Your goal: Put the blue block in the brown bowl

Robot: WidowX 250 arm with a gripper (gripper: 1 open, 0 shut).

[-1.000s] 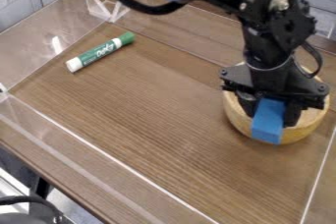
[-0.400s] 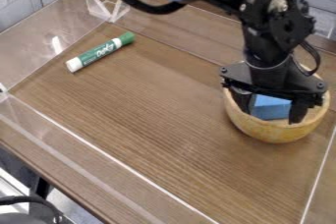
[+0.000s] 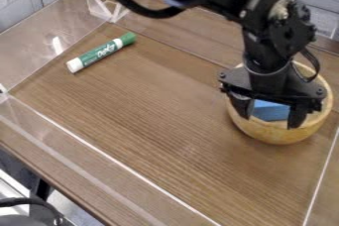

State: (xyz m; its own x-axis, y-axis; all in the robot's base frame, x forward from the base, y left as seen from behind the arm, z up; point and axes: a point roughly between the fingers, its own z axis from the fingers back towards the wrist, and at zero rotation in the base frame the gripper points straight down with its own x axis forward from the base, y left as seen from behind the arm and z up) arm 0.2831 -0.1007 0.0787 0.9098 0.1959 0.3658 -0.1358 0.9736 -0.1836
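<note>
The brown bowl (image 3: 272, 133) stands on the wooden table at the right. Inside it lies the blue block (image 3: 267, 110), tilted against the bowl's inner wall. My black gripper (image 3: 273, 102) hangs right over the bowl, pointing steeply down and open, with one finger on each side of the block. I cannot tell whether the fingers touch the block. The arm hides the back of the bowl.
A green-and-white marker (image 3: 102, 53) lies at the back left of the table. Clear plastic walls (image 3: 40, 32) run along the table's left, back and front edges. Bare wood (image 3: 146, 111) lies between the marker and the bowl.
One second ago the gripper was shut on the blue block just above the bowl's front rim. It has opened, and the block now lies in the bowl.
</note>
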